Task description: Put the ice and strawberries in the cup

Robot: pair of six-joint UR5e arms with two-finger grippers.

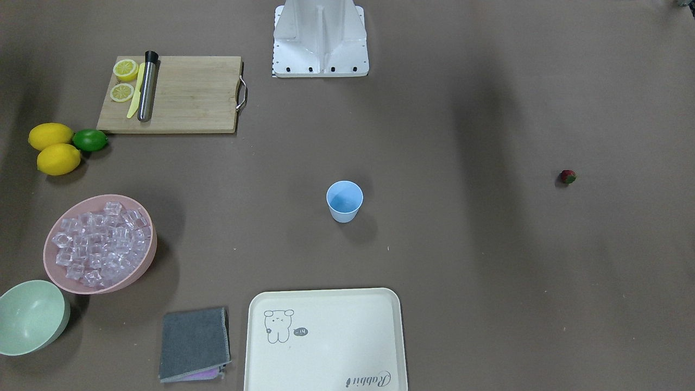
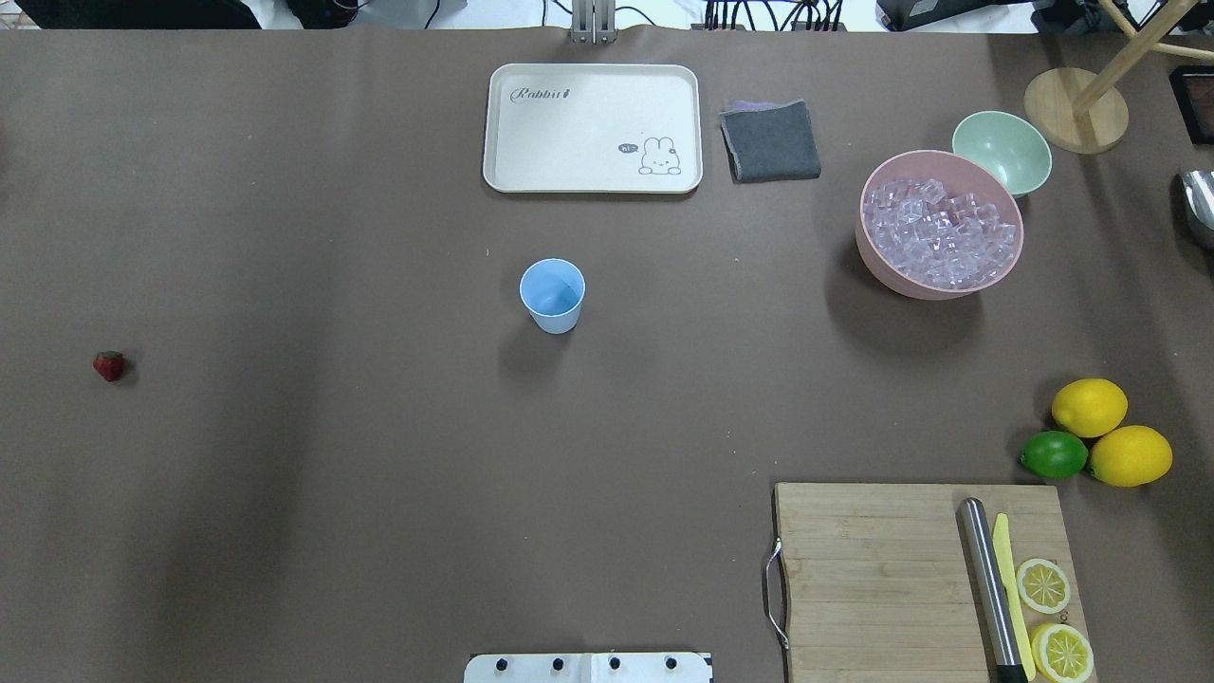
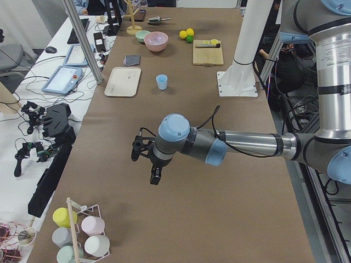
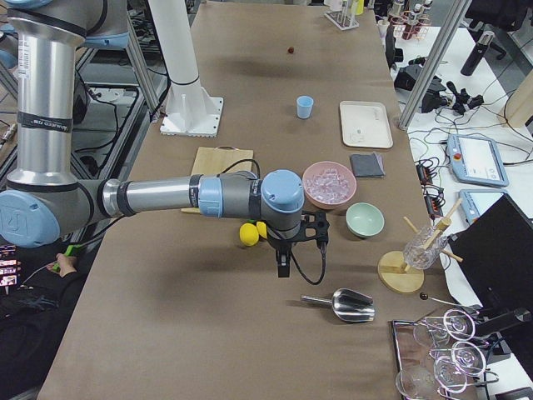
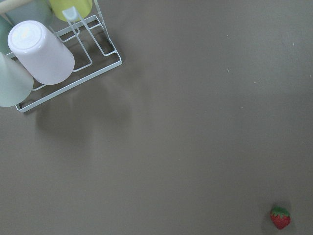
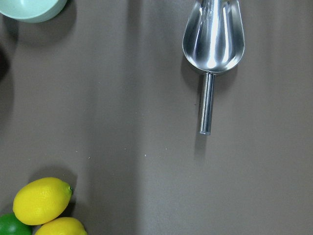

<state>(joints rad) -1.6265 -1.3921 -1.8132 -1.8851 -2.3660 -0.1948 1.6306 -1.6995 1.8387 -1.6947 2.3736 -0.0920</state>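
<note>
The light-blue cup (image 2: 552, 295) stands upright mid-table, also in the front view (image 1: 344, 201). The small red strawberry (image 2: 109, 366) lies alone far to the robot's left; it shows low right in the left wrist view (image 5: 280, 218). The ice (image 2: 939, 232) fills a pink bowl (image 2: 868, 249) at the far right. My left gripper (image 3: 144, 166) hangs above bare table, well away from the cup. My right gripper (image 4: 301, 250) hangs near the lemons and the bowls. Both show only in side views, and they look open.
A steel scoop (image 6: 212, 36) lies below the right wrist. Two lemons (image 2: 1091, 408) and a lime (image 2: 1053, 455) sit by a cutting board (image 2: 882, 569) with a muddler and knife. A cream tray (image 2: 593, 128), grey cloth (image 2: 770, 140) and green bowl (image 2: 1002, 150) stand behind. A cup rack (image 5: 54, 54) stands at the left end.
</note>
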